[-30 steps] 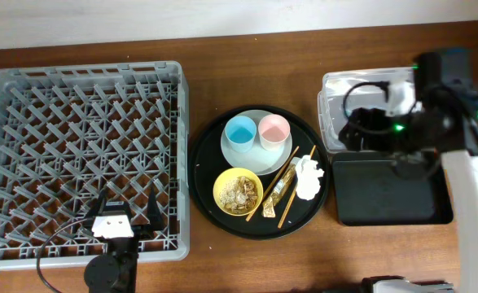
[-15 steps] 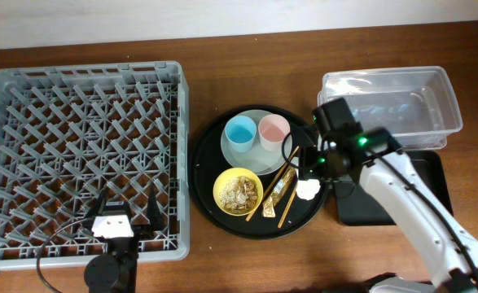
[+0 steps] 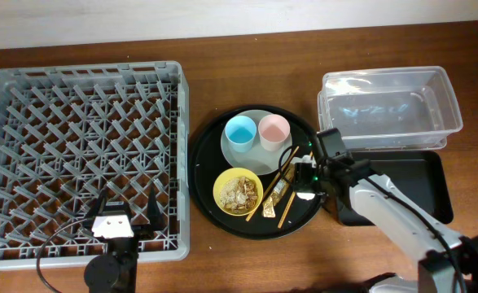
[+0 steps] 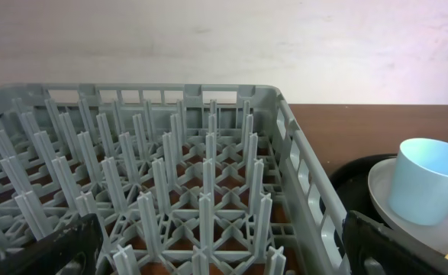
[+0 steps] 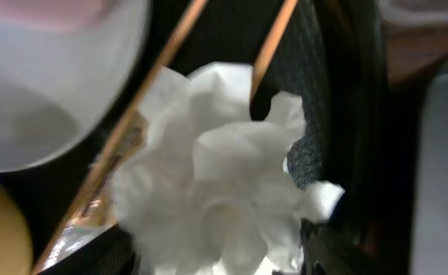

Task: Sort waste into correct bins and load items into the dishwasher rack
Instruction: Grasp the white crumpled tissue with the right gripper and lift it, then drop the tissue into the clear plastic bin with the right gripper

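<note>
The crumpled white tissue [image 5: 224,176] lies on the right side of the big round black tray [image 3: 210,159], between a wooden chopstick [image 5: 273,38] and the tray's rim. My right gripper [image 3: 304,181] is low over it, open, with one dark finger [image 5: 105,256] on each side of the tissue [image 3: 305,194]. The chopsticks [image 3: 265,197] and a wrapper scrap [image 3: 278,194] lie just to its left. A yellow bowl [image 3: 238,191] holds flaky scraps. The blue cup [image 3: 240,130] and the pink cup [image 3: 274,130] stand on the pale plate [image 3: 255,163]. My left gripper [image 3: 126,213] rests open over the near edge of the grey dishwasher rack [image 3: 84,81].
A clear tub [image 3: 389,110] stands at the back right, with the shallow black tray [image 3: 414,191] in front of it, right beside my right arm. In the left wrist view the rack's pegs [image 4: 208,176] fill the frame, and the blue cup [image 4: 430,179] shows at the right.
My right arm has swung from above the two bins leftward and down to the tissue on the round tray. The left arm has not moved.
</note>
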Available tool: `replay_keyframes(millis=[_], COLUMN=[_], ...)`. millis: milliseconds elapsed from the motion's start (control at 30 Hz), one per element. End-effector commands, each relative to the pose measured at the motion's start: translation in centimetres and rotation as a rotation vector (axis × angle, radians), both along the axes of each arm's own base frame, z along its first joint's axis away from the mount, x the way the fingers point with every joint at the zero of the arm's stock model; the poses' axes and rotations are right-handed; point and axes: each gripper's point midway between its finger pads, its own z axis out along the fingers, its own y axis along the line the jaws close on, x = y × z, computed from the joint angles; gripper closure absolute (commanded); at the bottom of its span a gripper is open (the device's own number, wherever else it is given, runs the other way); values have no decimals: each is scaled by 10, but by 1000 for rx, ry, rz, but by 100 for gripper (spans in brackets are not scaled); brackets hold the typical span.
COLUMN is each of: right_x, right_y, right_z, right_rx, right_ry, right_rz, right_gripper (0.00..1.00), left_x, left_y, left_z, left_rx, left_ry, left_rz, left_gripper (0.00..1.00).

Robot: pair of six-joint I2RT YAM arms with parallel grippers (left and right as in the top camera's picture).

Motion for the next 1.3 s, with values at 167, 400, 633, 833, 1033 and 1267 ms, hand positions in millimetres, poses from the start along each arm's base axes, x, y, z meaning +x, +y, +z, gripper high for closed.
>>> replay_keyframes(millis=[167, 400, 633, 833, 1033, 1267], right_x=[-8, 26, 68, 107, 116, 108], right_y=[-1, 12, -62, -116, -147, -146], right_z=[-10, 100, 171, 127, 93, 184], right_rx=[-16, 24, -305, -253, -203, -92], right_ry=[53, -103, -355, -286, -212, -364], right_rz=[-3, 46, -152, -299, -365, -368], right_gripper=[66, 76, 85, 80, 21, 1], left_x=[0, 0, 0, 0, 0, 0], left_y=[-3, -3, -3, -3, -3, -3], left_z=[-1, -1, -1, -1, -1, -1], left_rx=[14, 14, 14, 14, 14, 14], left_ry=[1, 1, 1, 1, 1, 1], left_rz=[-17, -17, -17, -17, -17, -17], left_gripper=[1, 1, 1, 1, 1, 1])
